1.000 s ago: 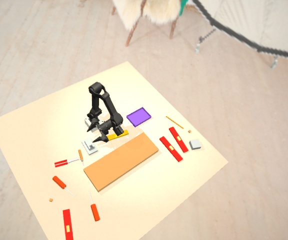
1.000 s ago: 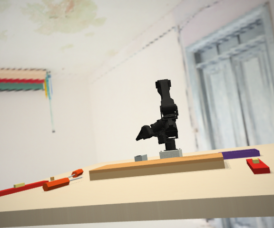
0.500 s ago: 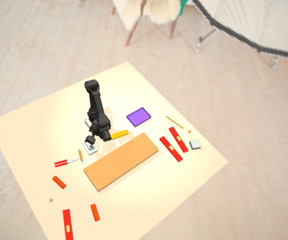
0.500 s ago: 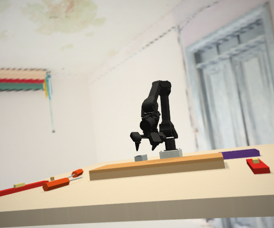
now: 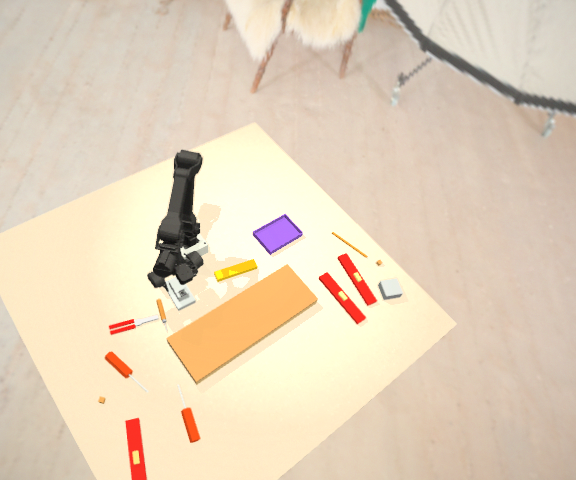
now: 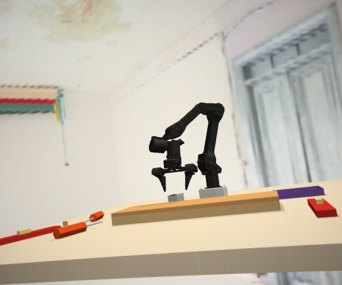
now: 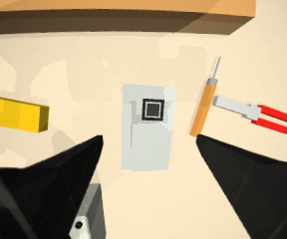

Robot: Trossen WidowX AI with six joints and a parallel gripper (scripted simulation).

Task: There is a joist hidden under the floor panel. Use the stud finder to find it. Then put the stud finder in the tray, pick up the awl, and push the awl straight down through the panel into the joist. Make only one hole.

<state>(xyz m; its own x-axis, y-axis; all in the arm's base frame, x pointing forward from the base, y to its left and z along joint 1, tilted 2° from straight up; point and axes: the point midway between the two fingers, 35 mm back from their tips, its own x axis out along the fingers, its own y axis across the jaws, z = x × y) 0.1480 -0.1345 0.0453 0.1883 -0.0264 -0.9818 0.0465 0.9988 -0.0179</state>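
The stud finder (image 5: 185,301) (image 6: 176,198) (image 7: 149,156), light grey with a dark square display, lies on the table beside the panel. My gripper (image 5: 171,281) (image 6: 176,189) (image 7: 150,138) is wide open and empty, pointing down above the stud finder, one finger to each side in the wrist view. The awl (image 5: 161,310) (image 7: 204,107), with an orange handle and thin metal tip, lies close beside the stud finder. The orange-brown floor panel (image 5: 241,322) (image 6: 195,206) (image 7: 119,6) shows no visible hole; the joist is hidden. The purple tray (image 5: 278,234) (image 6: 301,192) is empty.
A yellow bar (image 5: 235,270) (image 7: 14,114) lies between stud finder and tray. Red-handled pliers (image 5: 123,326) (image 7: 275,119) lie beyond the awl. Two screwdrivers (image 5: 118,364) (image 5: 190,424), red levels (image 5: 342,298) (image 5: 356,279) (image 5: 133,439), a pencil (image 5: 349,244) and a grey block (image 5: 390,288) lie around the panel.
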